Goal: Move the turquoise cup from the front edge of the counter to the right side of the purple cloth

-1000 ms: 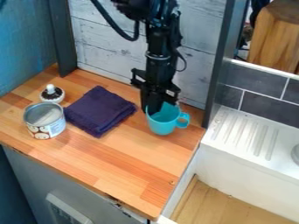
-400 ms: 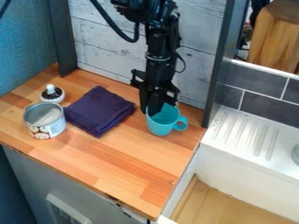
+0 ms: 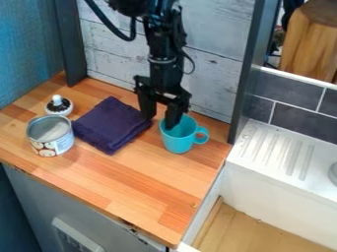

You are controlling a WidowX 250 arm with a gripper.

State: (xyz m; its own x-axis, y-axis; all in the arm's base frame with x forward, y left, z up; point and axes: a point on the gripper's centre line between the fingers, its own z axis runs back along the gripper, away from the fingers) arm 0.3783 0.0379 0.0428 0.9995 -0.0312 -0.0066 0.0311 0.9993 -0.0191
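A turquoise mug with a rounded handle (image 3: pixel 179 142) stands upright toward the far right of the pale wooden counter (image 3: pixel 118 182), its handle pointing right. The black two-finger gripper (image 3: pixel 159 121) is at its left side, claw wide apart: one finger dips inside the mug, the other stands outside to the left, by the folded dark purple cloth (image 3: pixel 109 123). It seems to grip nothing.

The mug looks rigid and fairly light, perhaps smooth enough to slip or chip if ceramic; its material is uncertain. The wall at the rim or the handle would be the best place to take hold. The cloth looks soft and limp.

Left of the cloth are a pale printed tin (image 3: pixel 56 142) and, farther back, a small dark-and-white pot with a white knob (image 3: pixel 58 106). The inside finger hides part of the mug's interior; whether it touches the wall is unclear. The tin's contents are hard to make out.
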